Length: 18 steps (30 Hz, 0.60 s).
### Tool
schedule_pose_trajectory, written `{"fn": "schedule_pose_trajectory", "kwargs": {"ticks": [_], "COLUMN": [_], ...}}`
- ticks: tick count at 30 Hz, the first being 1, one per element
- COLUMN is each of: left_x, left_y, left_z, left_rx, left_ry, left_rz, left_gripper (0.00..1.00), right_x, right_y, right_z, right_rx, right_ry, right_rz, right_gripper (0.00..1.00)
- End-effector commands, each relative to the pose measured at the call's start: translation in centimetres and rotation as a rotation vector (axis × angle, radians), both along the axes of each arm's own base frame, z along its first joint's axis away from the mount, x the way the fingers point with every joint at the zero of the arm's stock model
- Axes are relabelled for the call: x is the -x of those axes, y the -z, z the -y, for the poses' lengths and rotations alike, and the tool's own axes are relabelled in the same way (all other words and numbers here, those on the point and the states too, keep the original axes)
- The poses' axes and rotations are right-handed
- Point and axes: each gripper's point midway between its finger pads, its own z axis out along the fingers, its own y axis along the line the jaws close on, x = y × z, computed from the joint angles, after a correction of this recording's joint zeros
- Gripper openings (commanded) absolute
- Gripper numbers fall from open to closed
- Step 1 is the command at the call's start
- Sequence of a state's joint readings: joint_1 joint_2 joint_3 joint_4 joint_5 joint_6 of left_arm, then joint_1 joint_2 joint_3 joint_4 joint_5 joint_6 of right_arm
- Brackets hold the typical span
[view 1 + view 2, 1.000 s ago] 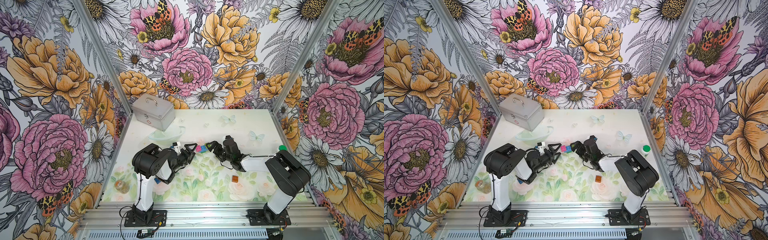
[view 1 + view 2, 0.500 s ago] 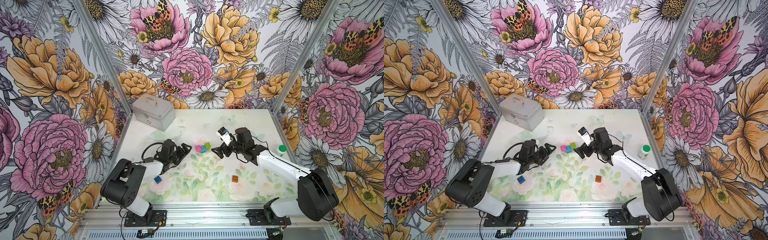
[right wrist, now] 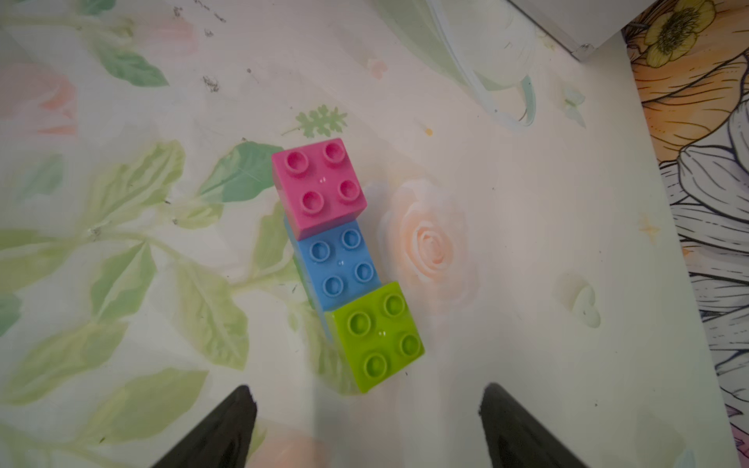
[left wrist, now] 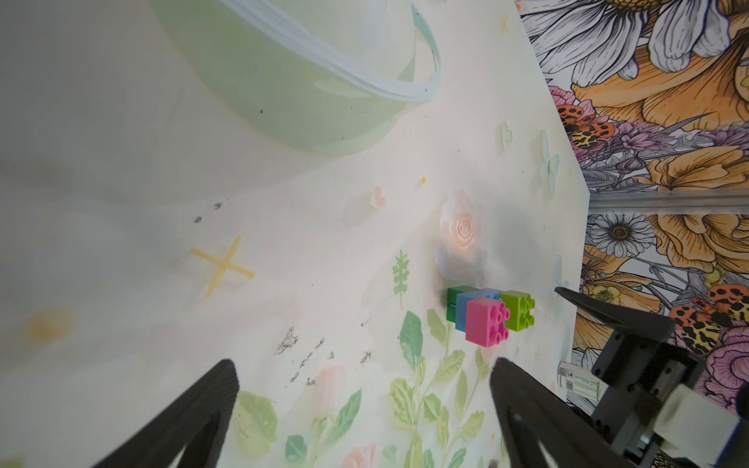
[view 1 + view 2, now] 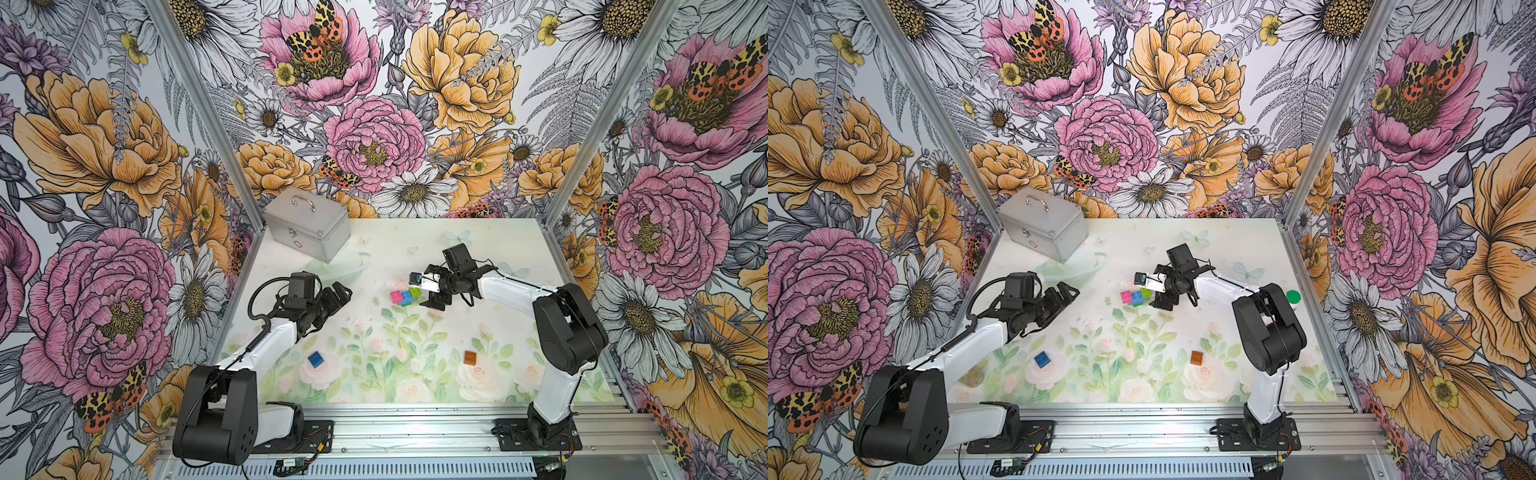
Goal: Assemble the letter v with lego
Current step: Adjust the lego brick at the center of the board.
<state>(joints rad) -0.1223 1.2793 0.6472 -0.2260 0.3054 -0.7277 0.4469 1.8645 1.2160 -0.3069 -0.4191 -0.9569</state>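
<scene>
Noted right gripper [image 3: 367, 389] open, empty, above unfinished letter v [image 3: 336, 259]; left gripper [image 4: 363, 362] wide open, empty. Risked shoving it askew through off-centre descent.

The left arm [image 5: 266, 345] and right arm [image 5: 513, 286] are each wearing glossy white link shells between bulky black joint housings. A thin black cable [image 5: 250, 305] is looping along the left arm, and red and yellow wires [image 5: 316, 435] are trailing beside its black, screwed-down base plate [image 5: 309, 424]. The left gripper [image 4: 363, 362] and right gripper [image 3: 367, 389] are showing matte black fingers tapering to points.
</scene>
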Motion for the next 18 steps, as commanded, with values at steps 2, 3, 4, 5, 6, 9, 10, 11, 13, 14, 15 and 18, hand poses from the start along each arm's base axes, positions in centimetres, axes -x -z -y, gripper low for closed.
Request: {"fn": "schedule_pose_trajectory", "kwargs": {"ticks": [2, 3, 4, 5, 6, 9, 10, 11, 13, 14, 15, 18], "left_x": [0.6, 0.6, 0.6, 0.6, 0.5, 0.5, 0.5, 0.5, 0.6, 0.5, 0.6, 0.6], "left_y": [0.3, 0.3, 0.4, 0.5, 0.4, 0.6, 0.7, 0.7, 0.9, 1.0, 1.1, 1.3], "left_z": [-0.1, -0.2, -0.2, -0.2, -0.3, -0.5, -0.6, -0.6, -0.8, -0.9, -1.0, -1.2], "left_rx": [-0.007, -0.008, -0.007, -0.007, -0.008, -0.009, -0.01, -0.01, -0.01, -0.01, -0.01, -0.013], "left_ry": [0.043, 0.044, 0.045, 0.045, 0.044, 0.042, 0.04, 0.042, 0.037, 0.036, 0.036, 0.031], "left_rz": [-0.011, -0.012, -0.014, -0.015, -0.013, -0.016, -0.018, -0.02, -0.026, -0.028, -0.03, -0.035], "left_gripper": [0.99, 0.99, 0.99, 0.99, 0.99, 0.99, 0.99, 0.99, 0.99, 0.99, 0.99, 0.99], "right_x": [-1.0, -1.1, -1.1, -1.2, -1.2, -0.8, -0.6, -0.5, -0.1, 0.0, 0.1, 0.8], "right_y": [0.0, 0.2, 0.4, 0.6, 0.9, 1.4, 1.5, 1.6, 1.6, 1.6, 1.5, 1.0], "right_z": [-1.4, -1.6, -1.7, -1.9, -2.1, -2.9, -3.1, -3.3, -3.6, -3.7, -3.8, -3.8], "right_rx": [0.019, 0.019, 0.018, 0.02, 0.021, 0.019, 0.018, 0.016, 0.017, 0.018, 0.014, -0.004], "right_ry": [-0.074, -0.078, -0.082, -0.087, -0.092, -0.116, -0.127, -0.133, -0.142, -0.142, -0.144, -0.137], "right_rz": [0.048, 0.044, 0.041, 0.039, 0.035, 0.018, 0.011, 0.003, -0.007, -0.013, -0.019, -0.058], "right_gripper": [0.85, 0.84, 0.81, 0.77, 0.73, 0.6, 0.59, 0.58, 0.53, 0.5, 0.47, 0.39]}}
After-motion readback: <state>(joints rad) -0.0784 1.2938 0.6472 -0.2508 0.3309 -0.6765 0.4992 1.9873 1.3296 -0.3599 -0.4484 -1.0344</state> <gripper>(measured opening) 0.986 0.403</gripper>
